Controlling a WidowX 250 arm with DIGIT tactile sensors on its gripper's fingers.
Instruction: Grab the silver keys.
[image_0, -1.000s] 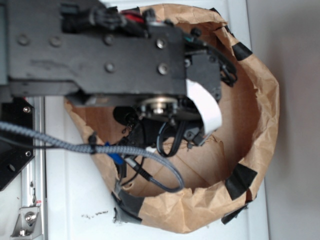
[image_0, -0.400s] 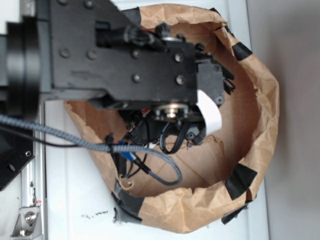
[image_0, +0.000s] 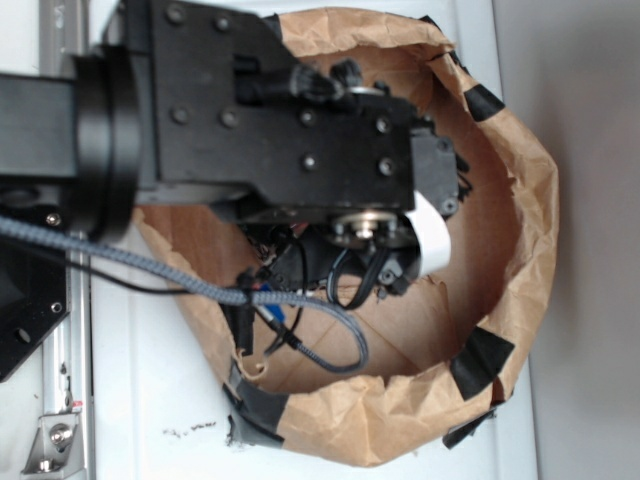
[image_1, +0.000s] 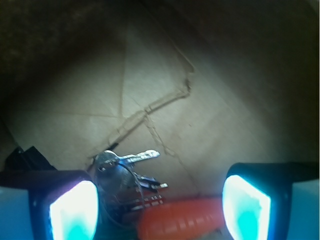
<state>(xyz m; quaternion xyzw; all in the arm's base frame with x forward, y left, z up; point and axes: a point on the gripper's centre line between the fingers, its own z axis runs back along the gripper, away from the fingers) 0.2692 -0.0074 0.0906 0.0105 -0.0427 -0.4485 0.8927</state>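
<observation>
I have the gripper (image_1: 160, 200) spread wide inside the paper bag (image_0: 520, 200), and the silver keys (image_1: 122, 172) lie on the bag floor just inside my left finger (image_1: 72, 205), with the orange carrot (image_1: 180, 217) touching them on the near side. To close well I judge I should nudge toward the keys and descend so the pads meet on the ring, not the carrot. Against the earlier exterior frames, the arm (image_0: 280, 130) has dropped a little lower into the bag.
</observation>
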